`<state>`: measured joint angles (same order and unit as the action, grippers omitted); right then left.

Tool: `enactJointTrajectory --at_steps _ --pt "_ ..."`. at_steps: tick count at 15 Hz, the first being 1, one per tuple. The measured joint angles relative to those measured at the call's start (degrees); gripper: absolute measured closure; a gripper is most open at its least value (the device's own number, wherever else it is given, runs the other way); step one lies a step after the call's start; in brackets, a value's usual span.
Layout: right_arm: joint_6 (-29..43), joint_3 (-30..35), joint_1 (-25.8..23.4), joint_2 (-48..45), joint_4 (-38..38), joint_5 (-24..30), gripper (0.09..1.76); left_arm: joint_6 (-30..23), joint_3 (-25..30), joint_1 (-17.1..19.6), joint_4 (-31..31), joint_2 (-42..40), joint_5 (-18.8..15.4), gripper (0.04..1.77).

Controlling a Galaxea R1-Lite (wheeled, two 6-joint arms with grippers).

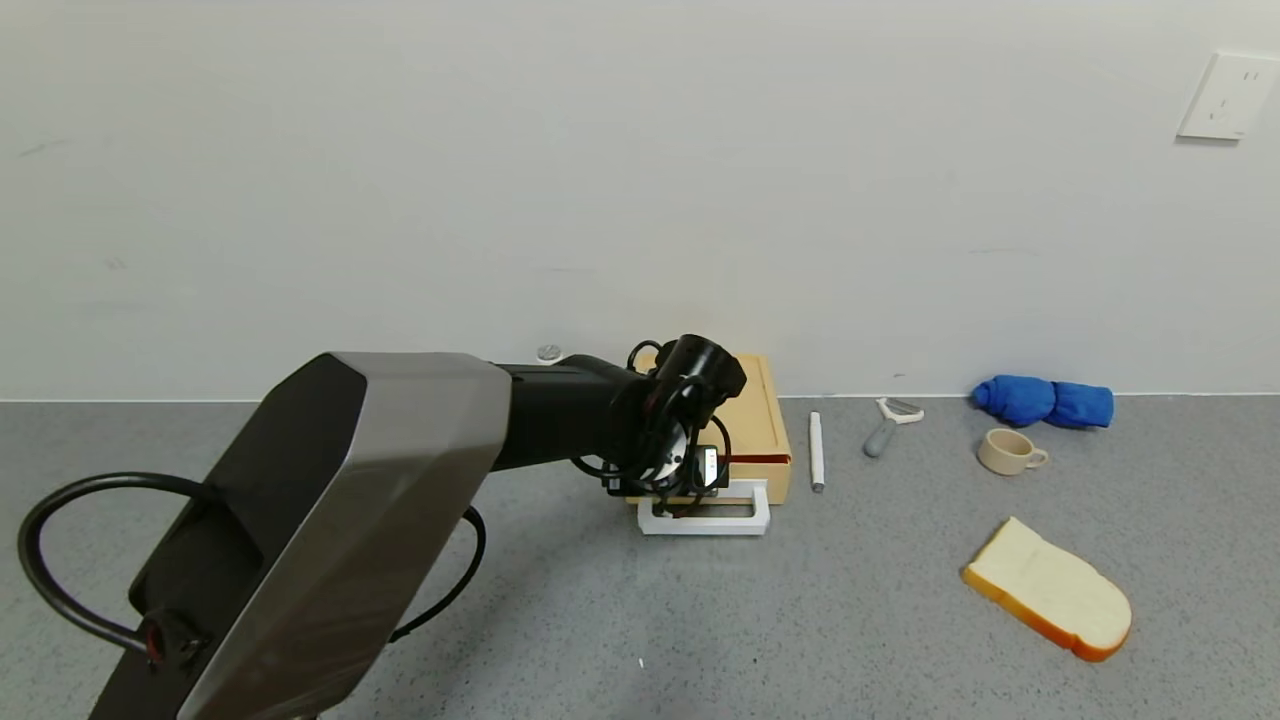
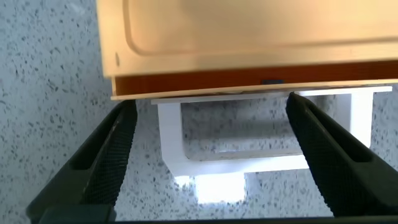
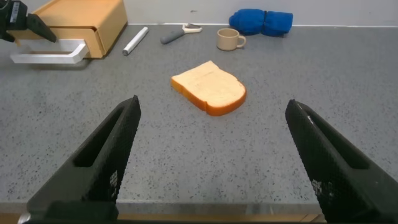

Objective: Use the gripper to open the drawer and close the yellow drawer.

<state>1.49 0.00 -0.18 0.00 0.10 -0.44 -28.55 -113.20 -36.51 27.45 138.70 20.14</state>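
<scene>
The left gripper (image 1: 690,487) hangs over the white loop handle (image 1: 706,518) of the yellow drawer (image 1: 745,462), which sits in its flat box (image 1: 757,410) at the far edge of the table (image 1: 620,620), against the wall and about midway along it; in the left wrist view the two black fingers (image 2: 102,162) stand wide apart, one to each side of the handle (image 2: 249,163), and grip nothing. The drawer looks slightly open — the dark strip (image 2: 249,81) under the box top is the gap into its inside; so I judge the step in hand to be pushing the drawer shut, with a small gap still left. The next move, as I read it, calls for pushing the drawer the rest of the way in, straight toward the wall, then lifting the gripper away; a skewed push could drag the light box along instead of sliding the tray. The drawer faces the near edge and its travel runs from wall to near edge; the handle's long axis lies crosswise — parallel to the wall. The right gripper (image 3: 211,162) is held up at the table's near right side, fingers wide and empty, facing a bread slice (image 3: 209,87).
</scene>
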Motion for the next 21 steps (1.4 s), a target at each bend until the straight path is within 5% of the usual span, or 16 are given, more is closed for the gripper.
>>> enactJointTrajectory --at_steps 8,13,16,21 --pt "0.0 0.0 0.0 0.0 0.0 0.0 0.14 0.8 0.9 0.8 1.0 -1.9 0.5 0.09" --pt "0.0 0.0 0.0 0.0 0.0 0.0 0.14 4.4 3.4 1.3 4.2 -12.0 -0.1 0.09" --pt "0.0 0.0 0.0 0.0 0.0 0.0 0.14 9.4 6.3 3.1 4.5 -21.8 -2.8 0.09" --pt "0.0 0.0 0.0 0.0 0.0 0.0 0.14 18.3 14.8 6.9 3.9 -41.4 -12.1 0.09"
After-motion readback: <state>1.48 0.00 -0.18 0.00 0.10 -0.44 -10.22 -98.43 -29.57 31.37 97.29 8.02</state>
